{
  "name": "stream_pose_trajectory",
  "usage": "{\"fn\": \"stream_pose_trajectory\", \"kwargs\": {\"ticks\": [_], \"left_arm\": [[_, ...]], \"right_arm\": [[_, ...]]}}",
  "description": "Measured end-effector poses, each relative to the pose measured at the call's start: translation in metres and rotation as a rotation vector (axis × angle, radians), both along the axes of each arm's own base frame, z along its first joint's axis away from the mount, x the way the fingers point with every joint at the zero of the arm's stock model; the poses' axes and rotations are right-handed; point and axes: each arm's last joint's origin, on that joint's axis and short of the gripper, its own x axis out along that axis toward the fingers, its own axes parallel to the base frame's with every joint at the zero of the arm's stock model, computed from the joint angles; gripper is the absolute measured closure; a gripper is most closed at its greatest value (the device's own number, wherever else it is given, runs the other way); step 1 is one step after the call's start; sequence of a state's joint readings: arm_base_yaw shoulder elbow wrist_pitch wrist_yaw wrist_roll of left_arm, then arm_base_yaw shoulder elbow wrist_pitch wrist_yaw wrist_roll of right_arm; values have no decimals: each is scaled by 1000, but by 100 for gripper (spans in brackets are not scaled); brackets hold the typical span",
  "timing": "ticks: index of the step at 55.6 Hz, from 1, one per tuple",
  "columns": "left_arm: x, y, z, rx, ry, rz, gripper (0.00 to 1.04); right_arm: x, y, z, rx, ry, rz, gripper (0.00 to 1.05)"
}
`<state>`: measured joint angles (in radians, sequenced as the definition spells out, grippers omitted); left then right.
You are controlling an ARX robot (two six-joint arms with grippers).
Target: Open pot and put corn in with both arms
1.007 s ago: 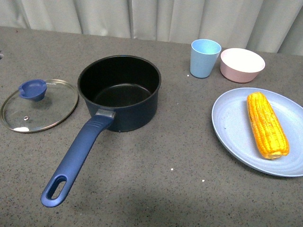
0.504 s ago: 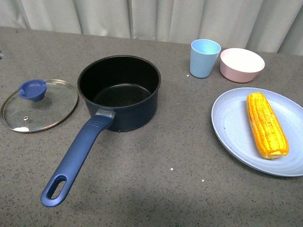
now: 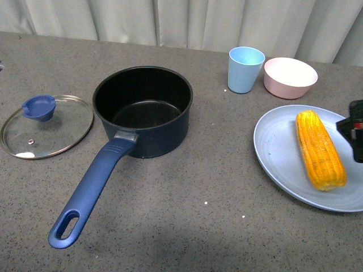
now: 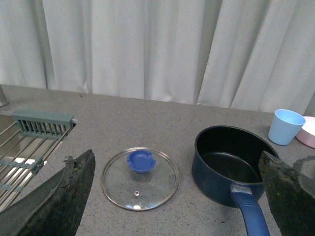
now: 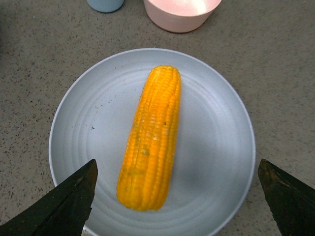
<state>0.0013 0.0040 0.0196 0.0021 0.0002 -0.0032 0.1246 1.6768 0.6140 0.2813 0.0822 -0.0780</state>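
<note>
On the grey counter (image 3: 198,226) the dark navy saucepan (image 3: 163,139) stands empty, the round pale blue plate (image 3: 278,148) apart, the blue-knobbed glass lid (image 3: 51,129) flat beside the pan, opening done; the yellow corn cob (image 3: 320,150) lies on the plate, transfer outstanding, left gripper (image 4: 175,155) and right gripper (image 5: 177,164) fingers wide.

Front view: right arm (image 3: 355,131) shows only as a black piece at the right edge, jaws out of frame; plate (image 3: 278,153) clipped there too. Left wrist view: pot (image 4: 216,172) handle runs off the bottom edge, pink bowl (image 4: 309,139) cut at the right. Right wrist view: cup (image 5: 105,5) and pink bowl mostly cut off at the top.
</note>
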Motion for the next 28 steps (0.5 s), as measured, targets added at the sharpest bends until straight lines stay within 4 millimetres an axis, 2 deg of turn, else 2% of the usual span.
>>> {"fn": "stream_pose_trajectory", "kwargs": {"ticks": [11,28], "left_arm": [[0,0,0,0,0,0,6],[0,0,0,0,0,0,6]], "right_arm": [[22,5,-25,-15,117,-56,9],[29,12,-49,-9,205,-89,9]]}}
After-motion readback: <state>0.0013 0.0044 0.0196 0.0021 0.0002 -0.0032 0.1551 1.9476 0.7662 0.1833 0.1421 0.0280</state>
